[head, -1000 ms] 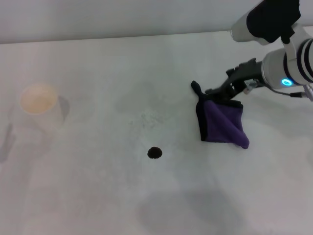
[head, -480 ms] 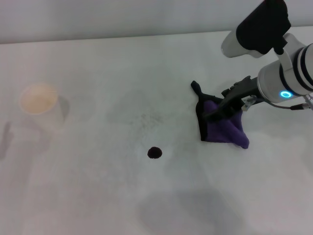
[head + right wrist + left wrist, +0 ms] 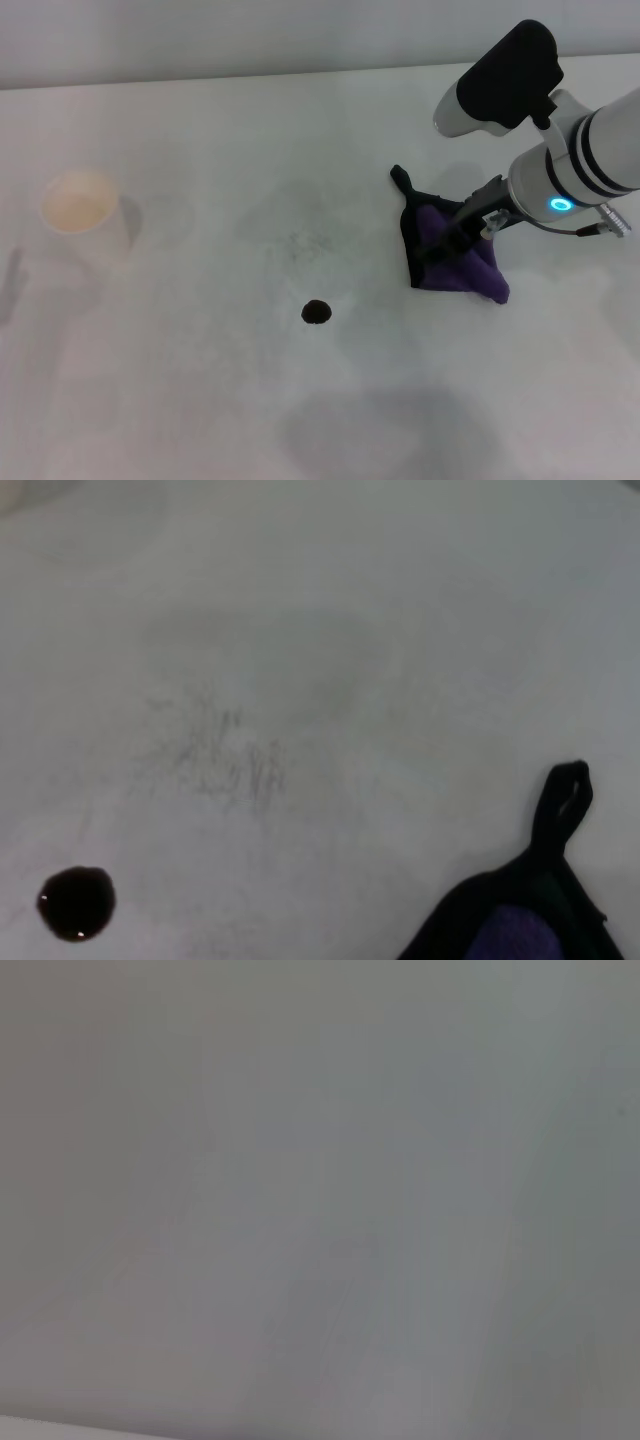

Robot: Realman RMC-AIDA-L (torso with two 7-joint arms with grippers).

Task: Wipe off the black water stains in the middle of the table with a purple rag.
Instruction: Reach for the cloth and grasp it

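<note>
Advancing since the earlier frame, right gripper (image 3: 443, 247) now sits over purple rag (image 3: 470, 268); jaw state indeterminate. Cloth judged soft, light; grip bunched centre.

Soft cloth purple rag (image 3: 455, 255) (black-edged) on matte white table (image 3: 200, 400).

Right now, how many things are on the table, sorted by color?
Purple: 1, the rag, with the right gripper down on it.
Black: 1, the stain.
White: 1, the cup.
Total: 3 things on the table.
</note>
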